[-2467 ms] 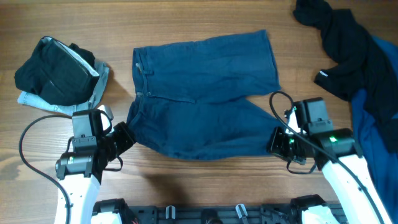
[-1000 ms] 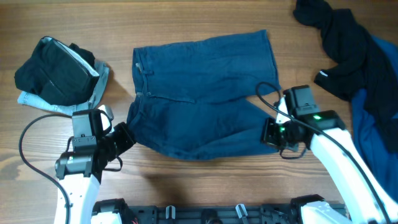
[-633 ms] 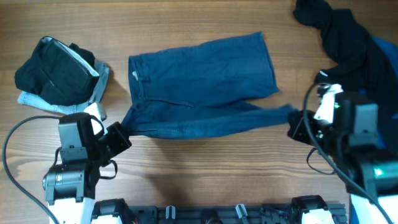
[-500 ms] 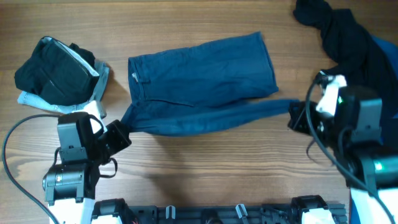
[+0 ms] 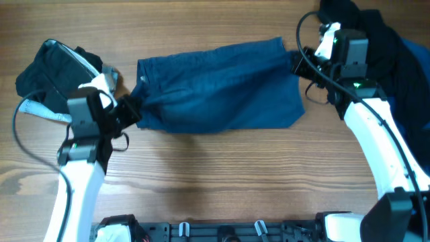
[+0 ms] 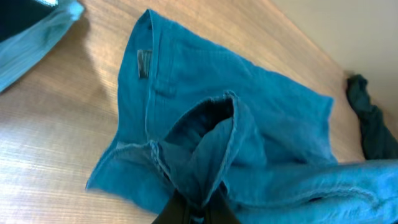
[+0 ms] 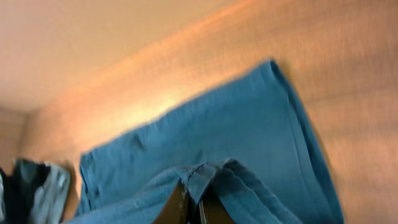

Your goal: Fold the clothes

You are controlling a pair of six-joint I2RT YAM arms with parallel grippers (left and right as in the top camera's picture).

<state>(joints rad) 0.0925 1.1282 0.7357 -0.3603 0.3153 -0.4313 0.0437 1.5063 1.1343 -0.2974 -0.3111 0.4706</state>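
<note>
The left gripper (image 5: 131,111) is clamped on a bunched fold of the shorts (image 5: 215,84) at the waistband end; the right gripper (image 5: 295,64) is clamped on a leg hem at the opposite end, near the far right corner of the garment; both sets of jaws are closed on cloth, as each wrist view confirms.

The shorts lie across the middle of the table (image 5: 201,175), waistband to the left, leg openings to the right; one leg appears laid over the other, giving a doubled rectangle with a fairly straight near edge; in the left wrist view the held layer rises from the fingers above the flat waistband beneath; in the right wrist view the pinched hem sits above a lower layer spread on the wood.

Progress, as a judgement: the first lengthwise fold of the shorts is nearly complete; release, smoothing and at least one crosswise fold remain.

To the left, touching nothing else, rests a stack (image 5: 57,81) of black and pale-denim pieces, apparently folded already; at the far right a black garment (image 5: 376,40) and a brighter blue piece (image 5: 420,60) lie crumpled together, unfolded, awaiting treatment.
</note>
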